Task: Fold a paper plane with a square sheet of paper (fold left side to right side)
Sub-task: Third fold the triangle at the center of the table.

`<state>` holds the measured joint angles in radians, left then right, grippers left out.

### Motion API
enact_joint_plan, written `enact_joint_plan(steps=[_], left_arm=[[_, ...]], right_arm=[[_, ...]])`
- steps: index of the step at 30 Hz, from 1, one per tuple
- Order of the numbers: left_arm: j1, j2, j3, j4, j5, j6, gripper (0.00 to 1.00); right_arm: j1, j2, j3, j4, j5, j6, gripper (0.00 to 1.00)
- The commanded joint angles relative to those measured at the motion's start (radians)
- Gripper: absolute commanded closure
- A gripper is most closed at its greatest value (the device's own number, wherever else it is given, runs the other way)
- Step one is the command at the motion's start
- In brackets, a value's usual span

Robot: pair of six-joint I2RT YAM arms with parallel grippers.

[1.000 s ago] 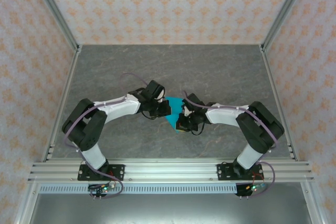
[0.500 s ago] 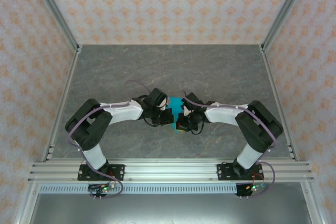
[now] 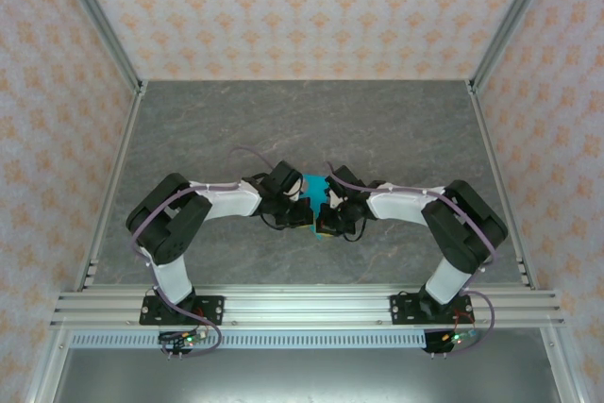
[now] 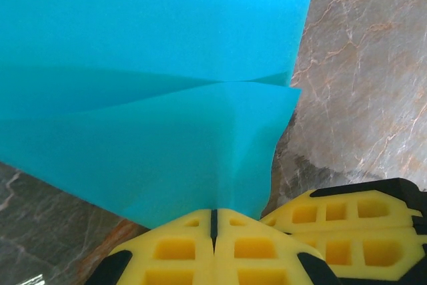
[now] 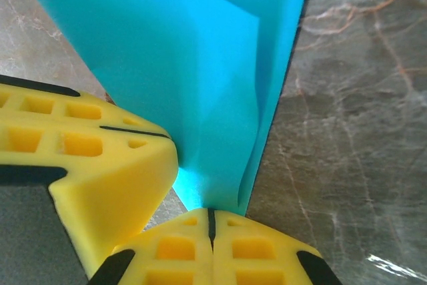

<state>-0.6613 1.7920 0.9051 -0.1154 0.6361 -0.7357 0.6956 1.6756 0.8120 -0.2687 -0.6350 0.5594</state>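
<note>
The grey stone-look worktop (image 3: 396, 129) carries the folded blue paper (image 3: 312, 183) about midway between its left and right edges, somewhat closer to the near edge. The paper's long axis runs far to near, wide toward the far edge and narrowing toward the near one. The left gripper (image 4: 213, 218) and right gripper (image 5: 210, 218), side by side, each press down on that narrow end with fingers pressed together.

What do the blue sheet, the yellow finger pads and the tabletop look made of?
Blue sheet: thin matte paper, judging by its sharp creases and soft buckling. Yellow finger pads: probably moulded rubber or foam, matte, with a grid of square recesses. Tabletop: grey stone look, veined and slightly glossy; perhaps a printed laminate.
</note>
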Motion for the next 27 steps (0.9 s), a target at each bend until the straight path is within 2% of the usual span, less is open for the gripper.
enact_joint_plan(steps=[1,9,17,27], left_arm=[[0.002,0.026,-0.023,0.008,-0.069,0.018,1.0],[0.049,0.034,-0.043,-0.002,-0.116,0.05,1.0],[0.138,0.032,-0.048,0.006,-0.131,0.106,1.0],[0.223,0.062,0.024,-0.052,-0.162,0.179,1.0]], right_arm=[[-0.001,0.083,-0.048,-0.141,0.208,-0.023,1.0],[-0.002,0.082,-0.054,-0.162,0.23,-0.032,1.0],[-0.001,0.086,-0.057,-0.166,0.228,-0.033,1.0],[-0.002,0.086,-0.059,-0.172,0.228,-0.036,1.0]])
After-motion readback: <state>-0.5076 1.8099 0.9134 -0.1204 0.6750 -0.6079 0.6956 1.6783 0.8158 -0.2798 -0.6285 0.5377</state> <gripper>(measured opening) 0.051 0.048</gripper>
